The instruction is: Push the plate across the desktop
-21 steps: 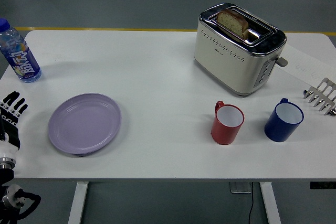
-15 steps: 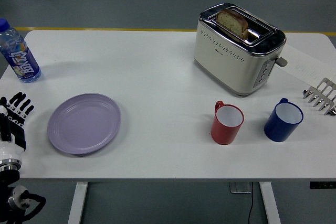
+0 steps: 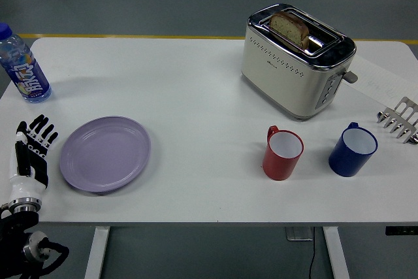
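A single head camera is looking forward and down from high on the robot's side, taking in the whole white table [image 3: 196, 83] with its near edge lying along the bottom.

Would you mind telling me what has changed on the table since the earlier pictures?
The left hand has moved right, toward the purple plate, fingers open, not yet touching it. The plate, bottle, toaster and both mugs have stayed put.

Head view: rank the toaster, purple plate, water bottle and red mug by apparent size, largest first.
1. Toaster
2. Purple plate
3. Water bottle
4. Red mug

Bottle versus mug is close; the bottle's left edge is cropped.
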Available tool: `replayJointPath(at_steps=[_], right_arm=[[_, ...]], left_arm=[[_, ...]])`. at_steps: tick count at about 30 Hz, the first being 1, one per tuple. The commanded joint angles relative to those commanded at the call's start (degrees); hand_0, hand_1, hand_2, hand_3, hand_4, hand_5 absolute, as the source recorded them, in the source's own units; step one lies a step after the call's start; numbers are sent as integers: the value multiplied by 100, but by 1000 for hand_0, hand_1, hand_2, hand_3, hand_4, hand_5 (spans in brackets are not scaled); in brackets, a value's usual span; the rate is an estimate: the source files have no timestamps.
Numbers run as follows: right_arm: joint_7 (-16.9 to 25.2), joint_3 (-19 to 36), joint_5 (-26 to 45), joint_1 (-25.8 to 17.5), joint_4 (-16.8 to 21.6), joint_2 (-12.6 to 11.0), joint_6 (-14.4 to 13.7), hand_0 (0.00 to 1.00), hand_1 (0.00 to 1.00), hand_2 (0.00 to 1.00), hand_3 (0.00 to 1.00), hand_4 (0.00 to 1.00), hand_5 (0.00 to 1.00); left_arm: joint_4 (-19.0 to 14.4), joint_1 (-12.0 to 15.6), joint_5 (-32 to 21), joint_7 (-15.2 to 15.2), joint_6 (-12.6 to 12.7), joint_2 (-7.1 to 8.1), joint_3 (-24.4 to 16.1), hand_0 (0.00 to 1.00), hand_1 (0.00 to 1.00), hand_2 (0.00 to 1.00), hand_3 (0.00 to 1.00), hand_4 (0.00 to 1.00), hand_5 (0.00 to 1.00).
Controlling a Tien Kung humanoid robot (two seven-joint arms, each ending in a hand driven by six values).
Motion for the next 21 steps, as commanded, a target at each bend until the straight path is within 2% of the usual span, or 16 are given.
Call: replayJointPath(at_steps=[21], right_arm=[[-4,8,-28,1,2,-3,10,560,549,678,594,297,302]], left_arm=[[23,-89,-98,-72,54,-155,388,808,835,850,749,499,998]])
